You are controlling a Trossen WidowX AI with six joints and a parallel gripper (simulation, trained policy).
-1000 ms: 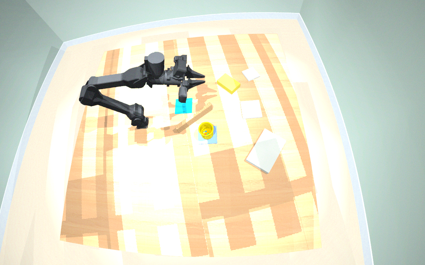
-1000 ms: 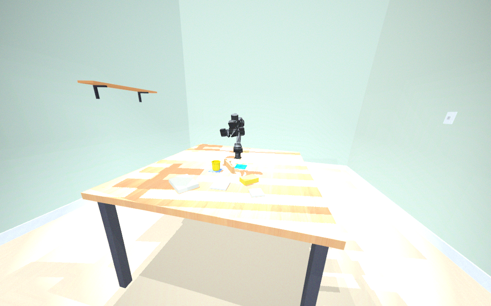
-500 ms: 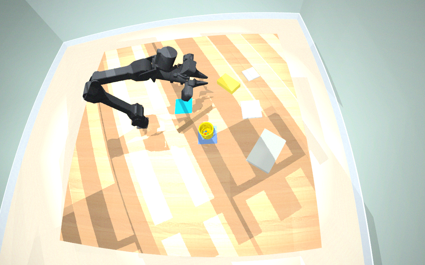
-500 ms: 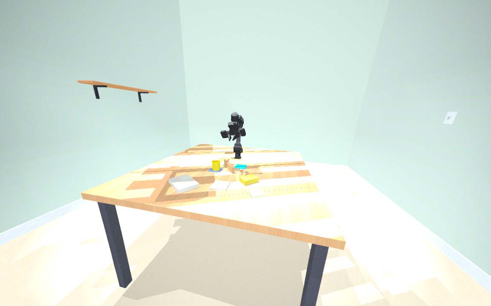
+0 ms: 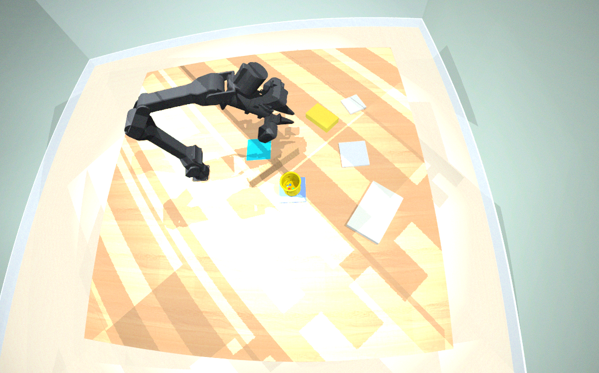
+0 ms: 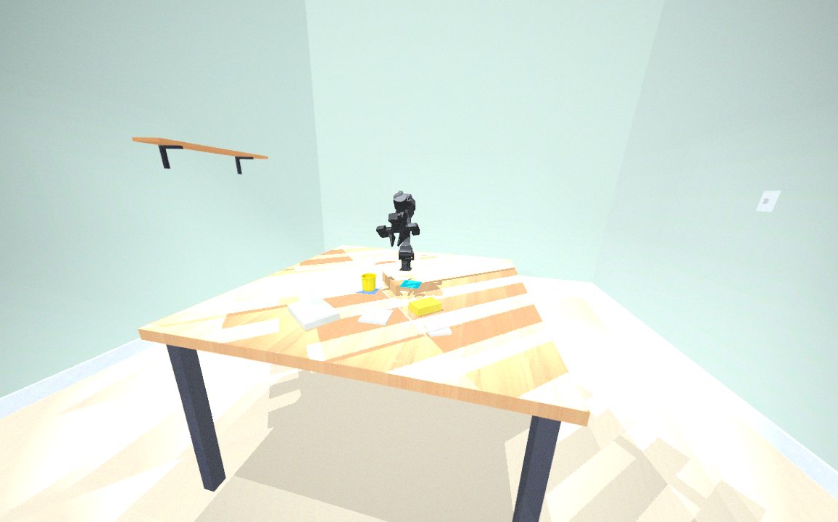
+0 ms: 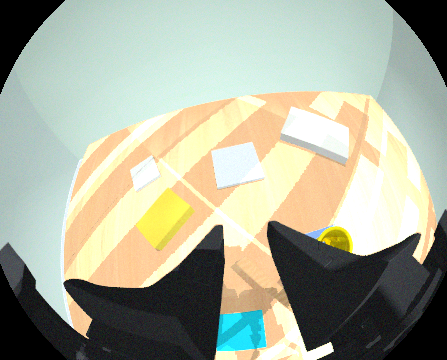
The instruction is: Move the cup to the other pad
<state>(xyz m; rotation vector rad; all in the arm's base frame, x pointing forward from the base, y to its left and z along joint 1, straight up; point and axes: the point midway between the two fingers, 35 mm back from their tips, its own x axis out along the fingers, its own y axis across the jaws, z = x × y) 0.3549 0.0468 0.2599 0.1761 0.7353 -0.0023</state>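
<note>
Going left to right in the top view, the cyan pad lies beneath the raised arm, partly covered by a finger in the wrist view. A wooden bar stands as a barrier between it and the blue pad. There the yellow cup sits upright, hiding part of the pad; only the top view shows its marbles, too small to count. The gripper is above the worktop, slightly open and holding nothing; the wrist view shows its gap best, while a finger hides the cup's lower part. Farther right are a yellow block, a small white tile, a larger white tile and a thick white slab. The exterior view alone shows the wall shelf.
</note>
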